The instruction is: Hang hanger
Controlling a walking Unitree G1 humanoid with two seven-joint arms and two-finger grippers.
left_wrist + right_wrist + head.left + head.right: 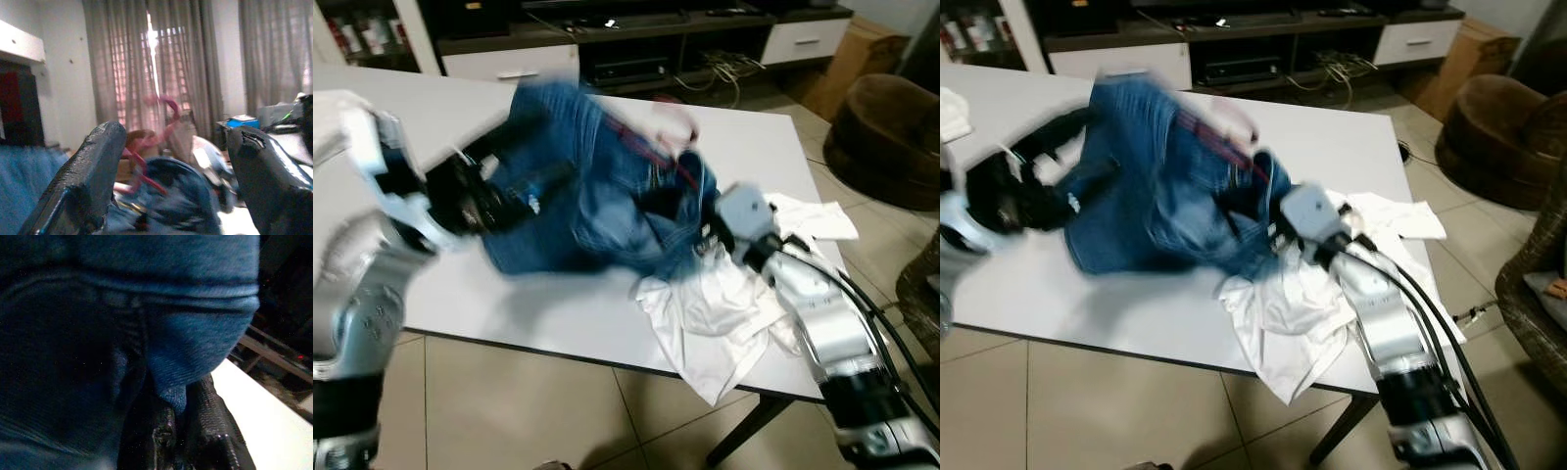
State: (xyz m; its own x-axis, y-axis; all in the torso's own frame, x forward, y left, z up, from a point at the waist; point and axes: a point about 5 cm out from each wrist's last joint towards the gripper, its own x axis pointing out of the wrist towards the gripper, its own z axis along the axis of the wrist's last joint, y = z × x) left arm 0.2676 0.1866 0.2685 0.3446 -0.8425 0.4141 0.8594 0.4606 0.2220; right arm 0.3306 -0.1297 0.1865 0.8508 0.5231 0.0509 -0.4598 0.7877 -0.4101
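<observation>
Right gripper (188,431) pinches the jeans (597,186) over the table (509,313); left gripper (171,166) gapes wide, holding nothing, near the hanger (156,142).

A living room in a home. A low TV cabinet (636,44) with white drawers, electronic equipment and loose cables lines the far wall. A brown upholstered armchair (886,137) stands on the beige tiled floor (509,411). A white table (744,147) carries laundry: blue jeans (597,186) and a white shirt (715,304). Long grey curtains (146,63) cover a bright window.
</observation>
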